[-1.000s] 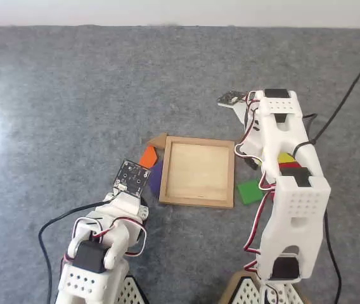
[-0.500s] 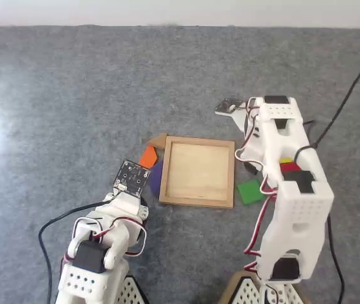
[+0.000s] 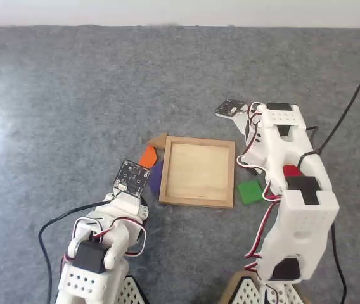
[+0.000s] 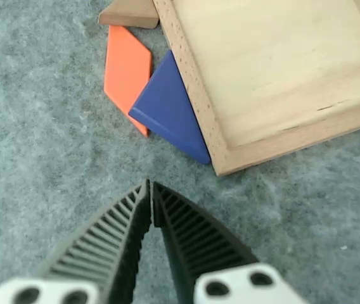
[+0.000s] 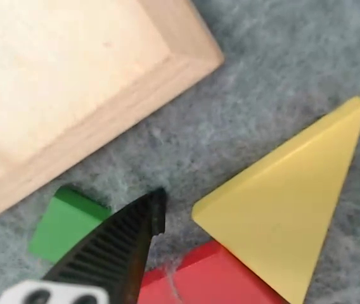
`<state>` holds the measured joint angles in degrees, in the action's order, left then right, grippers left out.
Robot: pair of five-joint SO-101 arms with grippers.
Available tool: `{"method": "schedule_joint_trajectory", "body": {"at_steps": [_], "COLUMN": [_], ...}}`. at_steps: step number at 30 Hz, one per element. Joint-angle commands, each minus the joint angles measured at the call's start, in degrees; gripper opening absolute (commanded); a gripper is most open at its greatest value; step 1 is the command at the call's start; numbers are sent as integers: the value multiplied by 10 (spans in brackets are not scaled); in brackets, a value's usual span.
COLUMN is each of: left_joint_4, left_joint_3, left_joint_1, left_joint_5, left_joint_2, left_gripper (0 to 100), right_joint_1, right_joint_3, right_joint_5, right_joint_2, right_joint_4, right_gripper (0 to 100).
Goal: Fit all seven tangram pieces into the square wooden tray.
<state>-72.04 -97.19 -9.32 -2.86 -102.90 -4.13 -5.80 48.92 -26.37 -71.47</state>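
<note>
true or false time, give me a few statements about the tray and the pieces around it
1. The square wooden tray holds no pieces. True.
2. The blue triangular piece lies inside the tray. False: it lies on the grey carpet beside the tray's outer edge.
3. The jaws of the left gripper are shut on nothing. True.
4. The yellow triangular piece lies next to the orange parallelogram piece. False: it lies beside the red piece.

Empty wooden tray [image 3: 197, 202]; orange parallelogram [image 3: 147, 156], blue triangle [image 4: 167, 107] beside one edge, green piece [image 3: 250, 191] opposite.
</note>
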Motion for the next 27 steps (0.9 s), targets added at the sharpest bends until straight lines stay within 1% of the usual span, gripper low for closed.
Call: {"method": "schedule_joint_trajectory", "body": {"at_steps": [1, 6, 10, 18, 23, 27], "left_joint_4": [-2, -2, -2, -2, -2, -2], "left_joint_3": [7, 7, 7, 7, 7, 7], "left_joint_1": [2, 2, 2, 2, 2, 2], "left_joint_5": [-4, -4, -4, -4, -4, -4], "left_joint_2": [-11, -11, -11, -11, -11, -11], "left_gripper": [15, 15, 15, 15, 15, 15], "right_joint_1": [11, 12, 12, 12, 7, 8], "right_joint_3": [21, 21, 21, 21, 22, 38], "right_joint_5": [3, 2, -18, -25, -55, -56], "right_joint_2": [-13, -15, -15, -14, -6, 34], "right_joint_4": [1, -2, -4, -4, -5, -49], "right_gripper": [457, 301, 220, 211, 210, 211]}}
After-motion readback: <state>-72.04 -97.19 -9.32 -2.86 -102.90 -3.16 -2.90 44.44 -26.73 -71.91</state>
